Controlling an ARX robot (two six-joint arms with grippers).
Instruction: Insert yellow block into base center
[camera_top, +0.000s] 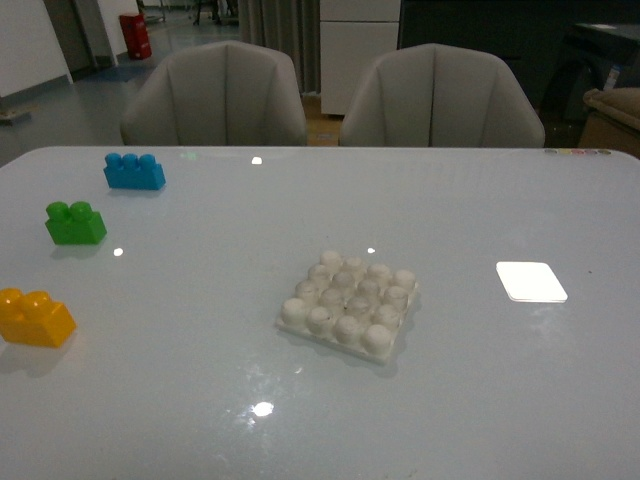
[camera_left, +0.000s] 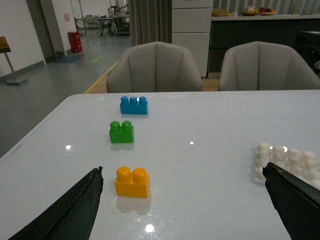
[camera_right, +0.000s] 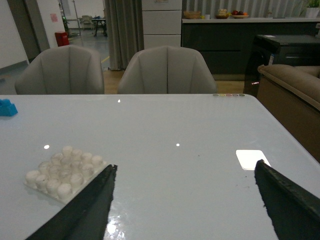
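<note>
Yellow block (camera_top: 35, 317) sits loose by the left edge of the table (camera_top: 180, 420), closest to the near-left corner, w/ the green brick (camera_top: 75, 223) and blue brick (camera_top: 134, 171) lined up behind it toward the far-left corner. Studded white base (camera_top: 349, 305) is abt mid-table, well apart from the block, and the white card (camera_top: 531, 281) lies toward the right edge. Left gripper (camera_left: 182, 172) and right gripper (camera_right: 185, 167) both have jaws spread wide, not gripping anything.

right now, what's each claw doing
left claw: open, holding nothing
right claw: open, holding nothing
</note>
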